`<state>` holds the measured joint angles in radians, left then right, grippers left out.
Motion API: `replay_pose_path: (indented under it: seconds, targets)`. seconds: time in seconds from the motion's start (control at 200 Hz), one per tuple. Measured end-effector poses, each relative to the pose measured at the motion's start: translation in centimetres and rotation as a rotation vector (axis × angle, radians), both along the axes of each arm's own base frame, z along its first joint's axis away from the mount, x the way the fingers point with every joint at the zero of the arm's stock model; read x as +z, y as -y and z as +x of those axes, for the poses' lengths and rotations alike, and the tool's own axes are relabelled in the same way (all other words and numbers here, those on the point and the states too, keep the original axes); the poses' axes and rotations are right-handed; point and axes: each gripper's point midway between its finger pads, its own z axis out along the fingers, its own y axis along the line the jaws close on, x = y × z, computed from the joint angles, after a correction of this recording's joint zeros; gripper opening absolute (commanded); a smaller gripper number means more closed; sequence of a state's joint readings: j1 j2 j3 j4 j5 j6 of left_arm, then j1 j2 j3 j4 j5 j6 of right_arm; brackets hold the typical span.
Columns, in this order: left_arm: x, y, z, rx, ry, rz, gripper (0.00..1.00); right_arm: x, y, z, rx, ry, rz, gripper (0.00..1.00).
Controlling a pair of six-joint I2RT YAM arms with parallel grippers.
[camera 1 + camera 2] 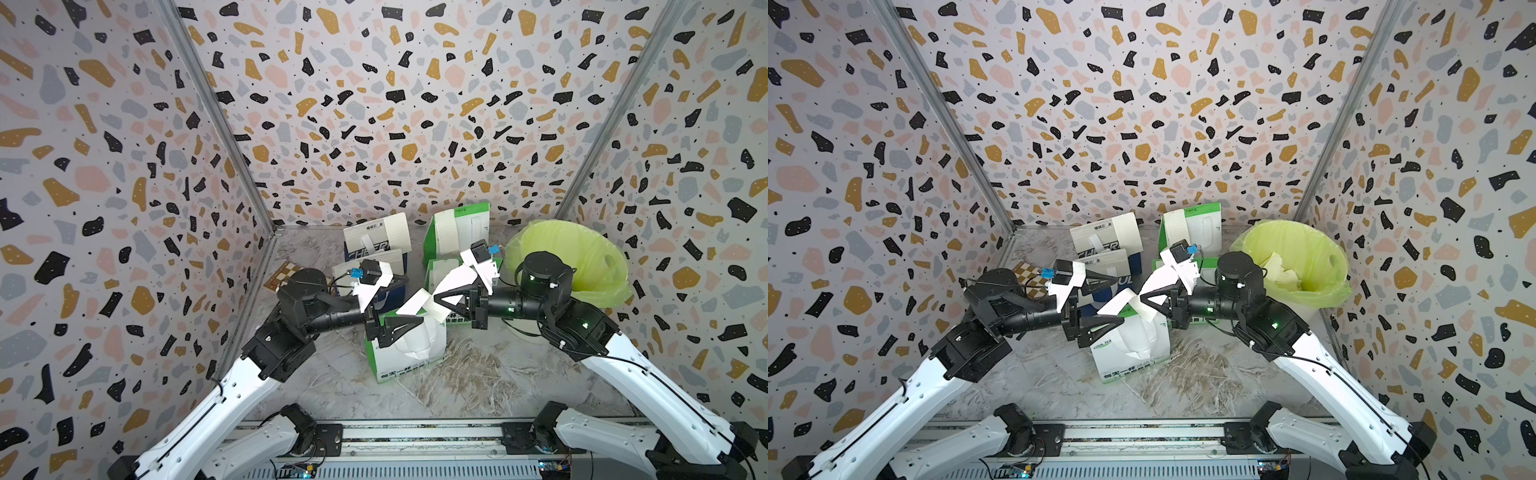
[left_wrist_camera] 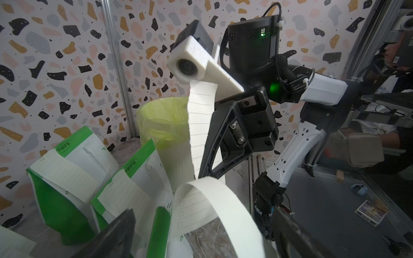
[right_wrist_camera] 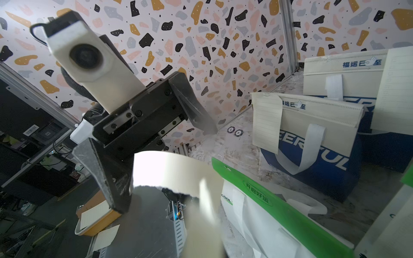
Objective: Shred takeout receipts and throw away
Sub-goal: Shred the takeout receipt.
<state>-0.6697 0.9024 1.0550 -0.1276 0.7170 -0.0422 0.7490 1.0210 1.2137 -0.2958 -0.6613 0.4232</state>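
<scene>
Both top views: pinches torn receipt strip [image 1: 451,280] in right gripper [image 1: 436,297], on the bin's [image 1: 602,289] bag side; has left gripper [image 1: 413,301] farther from bin. Left wrist view: runs strip [image 2: 201,125] lengthwise along right gripper, bin behind. Right wrist view: shows left gripper spread wide.

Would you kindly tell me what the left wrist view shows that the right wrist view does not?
Only left wrist: the lined bin, and the right gripper shut on a torn receipt strip. Only right wrist: the blue-and-white bags, each bearing a receipt, and the left gripper seen whole, open. Both: the front green-and-white bag.
</scene>
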Motion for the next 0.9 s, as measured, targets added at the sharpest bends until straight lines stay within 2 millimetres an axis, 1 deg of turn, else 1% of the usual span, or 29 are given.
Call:
replay_pose_path:
  seconds: [0.165, 0.21, 0.26, 0.29, 0.335, 0.501, 0.551, 0.591, 0.696, 0.741, 0.766, 0.861, 0.901]
  targets:
    - [-1.0, 1.7, 0.4, -0.086, -0.059, 0.032, 0.72, -0.1, -0.2, -0.5, 0.037, -0.017, -0.001, 0.0]
    - [-1.2, 2.0, 0.6, -0.099, -0.071, 0.037, 0.62, -0.3, -0.3, -0.6, 0.045, -0.025, -0.006, 0.0]
    - [-1.4, 2.2, 0.6, -0.109, -0.081, 0.04, 0.44, -0.4, -0.4, -0.6, 0.053, -0.033, -0.01, 0.0]
    - [-1.4, 2.3, 0.6, -0.114, -0.088, 0.04, 0.36, -0.5, -0.4, -0.6, 0.055, -0.037, -0.013, 0.0]
    - [-1.3, 2.3, 0.6, -0.115, -0.082, 0.038, 0.3, -0.6, -0.5, -0.7, 0.06, -0.043, -0.017, 0.0]
    - [-0.9, 2.3, 0.6, -0.118, -0.081, 0.027, 0.18, -0.2, -0.5, -0.8, 0.067, -0.046, -0.014, 0.0]
    - [-0.9, 2.3, 0.5, -0.123, -0.083, 0.025, 0.1, 0.0, -0.5, -0.8, 0.066, -0.043, -0.012, 0.0]
    - [-0.8, 2.3, 0.4, -0.128, -0.081, 0.022, 0.0, 0.2, -0.5, -0.8, 0.065, -0.04, -0.01, 0.0]
    - [-0.5, 2.4, 0.3, -0.134, -0.071, 0.015, 0.0, 0.4, -0.6, -0.6, 0.06, -0.039, -0.009, 0.0]
    - [-0.6, 2.3, 0.3, -0.132, -0.074, 0.016, 0.0, 0.4, -0.5, -0.5, 0.052, -0.043, -0.01, 0.14]
    - [-0.6, 2.3, 0.4, -0.131, -0.075, 0.016, 0.0, 0.4, -0.5, -0.4, 0.047, -0.044, -0.011, 0.2]
    - [-0.6, 2.3, 0.3, -0.134, -0.075, 0.018, 0.0, 0.6, -0.3, 0.1, 0.019, -0.043, -0.015, 0.3]
    - [-0.7, 2.4, 0.3, -0.135, -0.074, 0.02, 0.0, 0.8, -0.3, 0.3, 0.007, -0.038, -0.013, 0.31]
